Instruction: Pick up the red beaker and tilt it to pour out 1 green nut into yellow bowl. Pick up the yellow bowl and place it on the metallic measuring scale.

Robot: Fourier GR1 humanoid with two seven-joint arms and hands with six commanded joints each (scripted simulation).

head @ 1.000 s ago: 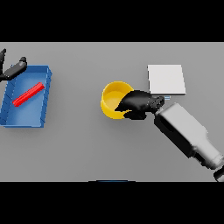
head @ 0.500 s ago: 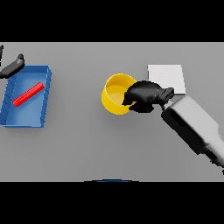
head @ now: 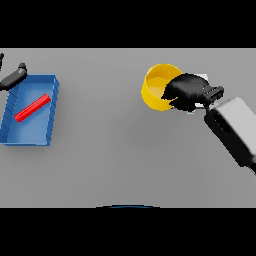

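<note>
I'm gripping the round yellow bowl [head: 159,90] w/ my right hand [head: 189,91], fingers curled over its right rim, holding it just left of the metallic scale; the scale's mostly hidden under hand and bowl. Left hand [head: 13,77] is idling at the blue rectangular tray [head: 49,116], fingers relaxed. The thin red stick [head: 32,107] is lying diagonally inside the tray, well apart from the bowl.

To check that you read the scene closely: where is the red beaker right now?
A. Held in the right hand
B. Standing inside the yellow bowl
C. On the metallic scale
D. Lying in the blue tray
D: the red beaker lies slantwise inside the blue tray at the left, while the right hand grips the yellow bowl.
</note>
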